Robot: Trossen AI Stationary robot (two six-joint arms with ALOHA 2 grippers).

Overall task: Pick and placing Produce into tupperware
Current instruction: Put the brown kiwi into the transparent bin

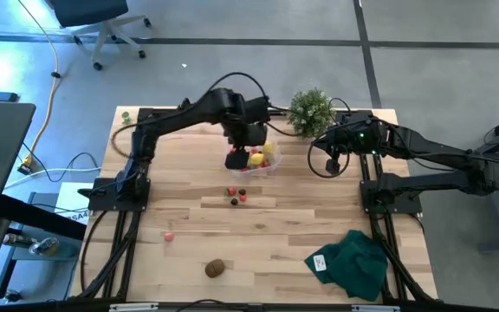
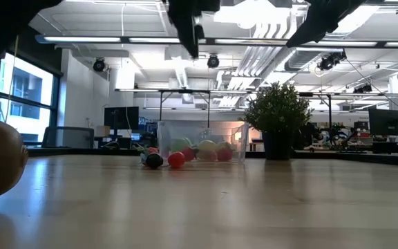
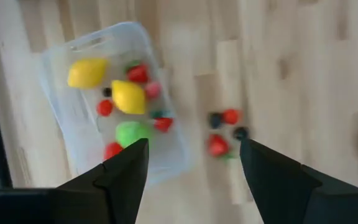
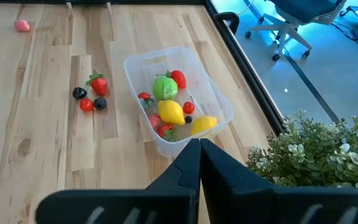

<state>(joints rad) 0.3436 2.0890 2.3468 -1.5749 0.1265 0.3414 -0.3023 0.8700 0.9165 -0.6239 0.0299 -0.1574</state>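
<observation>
Mostly done: lemons point(image 4: 171, 112), green ball point(image 4: 165, 88), berries inside tupperware point(image 4: 219, 106). Left beside tupperware: berry cluster point(image 4: 90, 94), pink piece point(image 4: 22, 25), kiwi point(image 1: 215, 268). Left gripper point(image 3: 192, 167) spread, empty, above tupperware; right gripper point(image 4: 199, 163) pressed together nearby.

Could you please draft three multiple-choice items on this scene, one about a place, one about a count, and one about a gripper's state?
1. Where does the brown kiwi-like oval lie?
A. Inside the tupperware
B. On the bare table near its front edge, far from the tupperware
C. On the dark green cloth

2. How many yellow lemons lie in the tupperware?
A. None
B. Two
C. Four

3. How is the right gripper?
A. Shut and empty
B. Open wide
C. Shut on a lemon

Answers:
1 B: the high view shows the oval alone on the wood, apart from the green cloth.
2 B: the right wrist view shows one lemon and another inside.
3 A: its fingers meet with nothing between them, short of the tupperware and beside the potted plant.
</observation>
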